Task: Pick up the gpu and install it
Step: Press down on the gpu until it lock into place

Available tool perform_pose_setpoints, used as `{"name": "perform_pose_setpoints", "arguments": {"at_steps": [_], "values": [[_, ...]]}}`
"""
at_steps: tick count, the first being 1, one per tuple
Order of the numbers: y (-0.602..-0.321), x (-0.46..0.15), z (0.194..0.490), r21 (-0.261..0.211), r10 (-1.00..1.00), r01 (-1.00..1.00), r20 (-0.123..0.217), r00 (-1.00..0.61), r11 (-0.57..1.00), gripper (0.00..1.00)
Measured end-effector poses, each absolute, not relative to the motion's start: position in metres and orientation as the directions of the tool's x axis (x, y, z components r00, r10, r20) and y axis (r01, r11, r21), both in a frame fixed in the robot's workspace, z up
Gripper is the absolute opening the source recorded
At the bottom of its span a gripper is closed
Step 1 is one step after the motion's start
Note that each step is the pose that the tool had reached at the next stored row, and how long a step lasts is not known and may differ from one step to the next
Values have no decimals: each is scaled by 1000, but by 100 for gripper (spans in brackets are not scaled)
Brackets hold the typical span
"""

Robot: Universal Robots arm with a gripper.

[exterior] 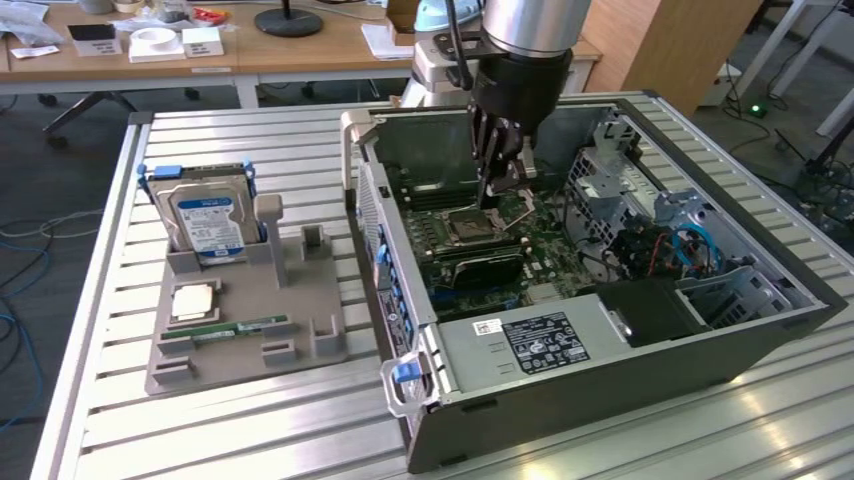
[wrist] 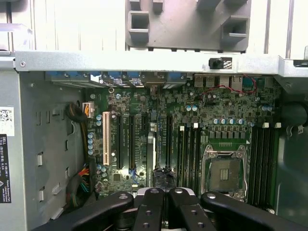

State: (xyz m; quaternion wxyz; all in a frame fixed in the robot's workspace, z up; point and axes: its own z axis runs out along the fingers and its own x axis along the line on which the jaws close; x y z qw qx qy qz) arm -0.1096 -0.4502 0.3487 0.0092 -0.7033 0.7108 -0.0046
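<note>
Inside the case, the claw (exterior: 494, 200) was closed, apparently holding nothing. The gpu (exterior: 474, 268) stood on edge on the board, just below the claw, long axis parallel to the slots.

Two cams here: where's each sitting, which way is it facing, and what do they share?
Exterior view: off the arm, raised, angled down on the slatted table, grey parts tray and open computer case; shows the arm and its pincer lowered into the case.
Wrist view: on the wrist, facing the motherboard inside the case, tray beyond; shows the shut pincer, its fingers dark.
Shared: motherboard, CPU socket, case, tray, pincer.
</note>
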Motion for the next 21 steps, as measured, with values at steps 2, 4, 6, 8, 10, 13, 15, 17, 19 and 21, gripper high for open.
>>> {"name": "perform_pose_setpoints", "arguments": {"at_steps": [2, 4, 6, 8, 10, 13, 15, 17, 19, 21], "values": [[-450, -108, 349, -19, -1000, -1000, -6, -11, 11, 11], [-450, -104, 349, -12, -1000, -1000, -6, -11, 11, 11], [-450, -100, 349, -3, -1000, -1000, -6, -11, 11, 11], [-450, -99, 349, -1, -1000, -1000, -6, -11, 11, 11], [-450, -99, 349, -1, -1000, -1000, -6, -11, 11, 11], [-450, -97, 349, -1, -1000, -1000, -6, -11, 11, 11], [-450, -92, 349, -1, -1000, -1000, -6, -11, 11, 11], [-450, -89, 349, -1, -1000, -1000, -6, -11, 11, 11], [-450, -89, 348, -1, -1000, -1000, -6, -11, 11, 11], [-450, -89, 345, -2, -1000, -1000, -4, -11, 11, 11]]}}
